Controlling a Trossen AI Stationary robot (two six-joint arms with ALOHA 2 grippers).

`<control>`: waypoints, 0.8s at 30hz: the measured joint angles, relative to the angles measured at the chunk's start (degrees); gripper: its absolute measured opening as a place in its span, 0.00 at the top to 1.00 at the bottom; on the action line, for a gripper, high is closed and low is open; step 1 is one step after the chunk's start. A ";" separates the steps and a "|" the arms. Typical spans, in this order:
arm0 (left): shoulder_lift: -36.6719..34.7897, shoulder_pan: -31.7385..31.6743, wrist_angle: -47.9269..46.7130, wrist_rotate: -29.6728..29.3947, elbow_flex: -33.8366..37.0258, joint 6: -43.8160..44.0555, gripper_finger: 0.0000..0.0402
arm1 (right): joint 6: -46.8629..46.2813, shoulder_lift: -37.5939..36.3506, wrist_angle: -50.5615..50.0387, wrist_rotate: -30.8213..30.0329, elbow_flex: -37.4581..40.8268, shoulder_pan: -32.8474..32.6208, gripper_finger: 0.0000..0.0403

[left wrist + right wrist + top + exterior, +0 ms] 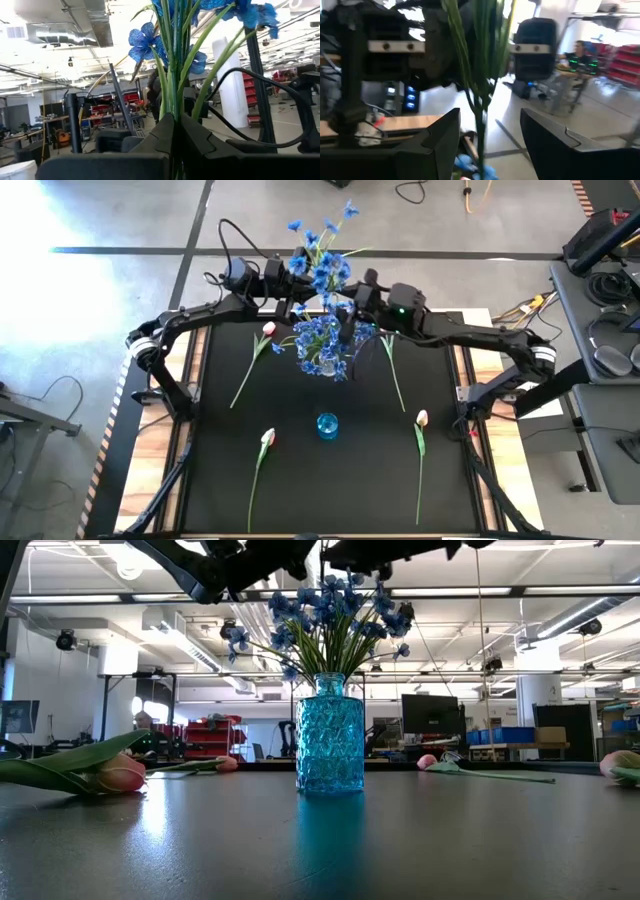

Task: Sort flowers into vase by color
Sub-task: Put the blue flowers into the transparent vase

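Four pink-white tulip buds lie on the black table. High view: we judge blue sorting underway; both grippers meet above a full vase, an empty blue glass vase nearer.

Low view: blue-blossom sprays stand behind the empty textured turquoise vase.

Left wrist: left gripper clamps green stems.

Right wrist: right gripper stands open; next, we expect retreat. No legible writing.
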State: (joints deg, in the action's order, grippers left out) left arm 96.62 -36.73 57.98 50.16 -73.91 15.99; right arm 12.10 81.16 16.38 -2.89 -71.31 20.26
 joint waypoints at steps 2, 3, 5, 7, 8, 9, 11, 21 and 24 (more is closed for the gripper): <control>0.00 0.02 -0.02 0.12 0.00 -0.08 1.00 | -0.67 1.43 0.01 1.86 -1.62 0.56 0.52; 0.00 0.04 -0.06 0.10 0.00 -0.25 1.00 | -0.95 2.09 0.16 2.02 -2.34 0.78 0.54; 0.00 0.04 -0.04 0.11 0.00 -0.33 1.00 | -1.05 3.31 0.09 2.05 -3.41 0.93 0.58; 0.00 0.02 -0.05 0.08 0.00 -0.38 1.00 | -1.16 4.17 0.00 2.31 -4.15 1.04 0.64; 0.00 0.00 -0.09 0.08 0.00 -0.15 1.00 | -1.16 4.34 -0.02 2.43 -4.39 1.04 0.68; 0.00 0.00 -0.12 0.05 0.02 0.13 1.00 | -1.15 4.36 -0.07 2.50 -4.43 1.06 0.73; 0.00 -0.21 -0.07 -0.22 0.00 0.76 0.98 | -1.01 4.30 -0.02 2.75 -4.41 1.04 0.84; 0.00 -2.85 -0.15 -1.04 0.07 1.07 0.78 | 2.64 -1.21 -2.51 -0.79 -4.21 1.15 0.96; 0.00 -3.80 -0.64 -0.84 0.25 1.07 0.72 | 4.57 -4.36 -4.86 -1.69 -4.04 1.18 0.97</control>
State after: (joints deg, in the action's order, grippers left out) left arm 96.62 -40.53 57.34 49.32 -73.66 17.06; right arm 16.67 76.79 11.52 -4.59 -75.35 21.43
